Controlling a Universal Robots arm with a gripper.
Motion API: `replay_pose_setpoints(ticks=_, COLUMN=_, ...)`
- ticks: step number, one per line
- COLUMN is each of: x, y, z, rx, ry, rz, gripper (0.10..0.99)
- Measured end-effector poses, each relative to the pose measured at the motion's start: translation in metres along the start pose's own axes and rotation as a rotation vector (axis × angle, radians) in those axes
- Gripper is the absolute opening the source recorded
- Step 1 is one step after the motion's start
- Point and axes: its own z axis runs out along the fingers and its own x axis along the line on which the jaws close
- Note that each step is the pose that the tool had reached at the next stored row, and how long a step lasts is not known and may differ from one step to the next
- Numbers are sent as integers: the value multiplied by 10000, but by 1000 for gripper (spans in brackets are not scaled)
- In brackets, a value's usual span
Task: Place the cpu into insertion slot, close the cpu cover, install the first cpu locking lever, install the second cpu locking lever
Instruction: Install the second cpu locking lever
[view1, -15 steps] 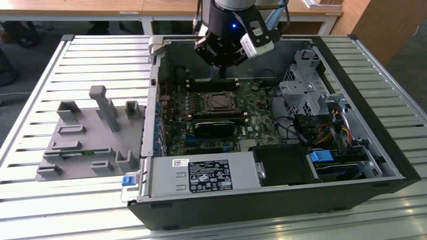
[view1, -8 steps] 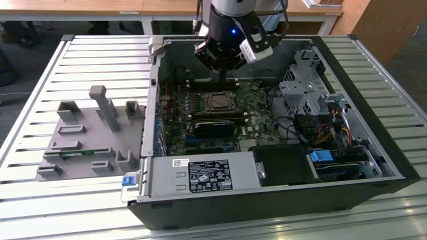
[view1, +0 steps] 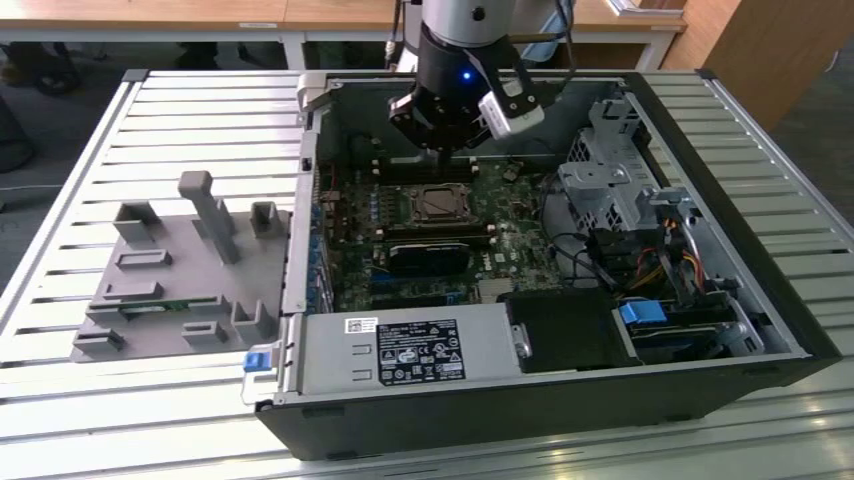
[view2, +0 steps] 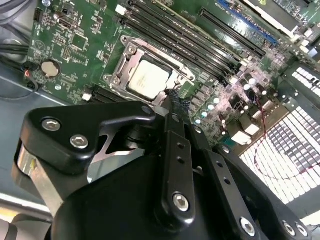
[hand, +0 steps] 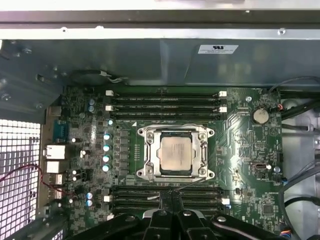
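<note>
- Exterior view, place: cpu (view1: 438, 204) lies flat in the middle of the green motherboard (view1: 521, 225), inside the open computer case (view1: 534, 400); hangs just on its far side, the gripper (view1: 445, 152), raised clear of the board.
- Exterior view, handling: looks light, thin and rigid, with a smooth metal top that offers little friction; probably fragile underneath, so best taken by two opposite edges and kept level, never pressed on the face.
- First wrist view, place: sits square inside the window of the cpu cover (hand: 150, 156), which appears laid down flat around it, with memory slots (hand: 165, 107) running along two opposite sides.
- First wrist view, jaws: fingers (hand: 161, 202) appear brought together with no more than a hairline between them and nothing held; end over the nearer bank of slots, just beside the cover's edge and apart from the chip.
- Second wrist view, place: shows the silver top seated in the insertion slot (view2: 112, 79), level with the metal frame.
- Second wrist view, jaws: fingertips (view2: 172, 107) meet in one narrow point close to a corner of the socket frame; cannot tell whether that point touches the frame or a lever there.
</note>
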Motion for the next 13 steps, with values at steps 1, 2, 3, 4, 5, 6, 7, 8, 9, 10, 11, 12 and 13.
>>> replay_pose_setpoints(ticks=1, x=0, y=-2, z=17, rx=1, ry=1, rz=0, gripper=106)
replay_pose_setpoints(ticks=2, x=-1, y=-4, z=36, rx=2, ry=1, rz=0, gripper=106)
replay_pose_setpoints(ticks=3, x=-1, y=-6, z=55, rx=2, ry=1, rz=0, gripper=106)
replay_pose_setpoints(ticks=4, x=-1, y=-7, z=72, rx=1, ry=0, rz=0, gripper=106)
replay_pose_setpoints(ticks=5, x=-2, y=-8, z=81, rx=0, ry=0, rz=0, gripper=106)
replay_pose_setpoints(ticks=6, x=-2, y=-8, z=82, rx=2, ry=1, rz=0, gripper=106)
replay_pose_setpoints(ticks=7, x=-2, y=-8, z=82, rx=3, ry=1, rz=0, gripper=106)
replay_pose_setpoints(ticks=8, x=-2, y=-8, z=82, rx=4, ry=2, rz=0, gripper=106)
replay_pose_setpoints(ticks=9, x=-2, y=-8, z=83, rx=3, ry=1, rz=0, gripper=106)
replay_pose_setpoints(ticks=10, x=-2, y=-9, z=96, rx=-2, ry=-1, rz=0, gripper=106)
replay_pose_setpoints(ticks=11, x=-2, y=-11, z=113, rx=-1, ry=-1, rz=0, gripper=106)
replay_pose_setpoints(ticks=12, x=-3, y=-13, z=130, rx=1, ry=1, rz=1, gripper=106)
replay_pose_setpoints(ticks=13, x=-4, y=-14, z=147, rx=2, ry=1, rz=0, gripper=106)
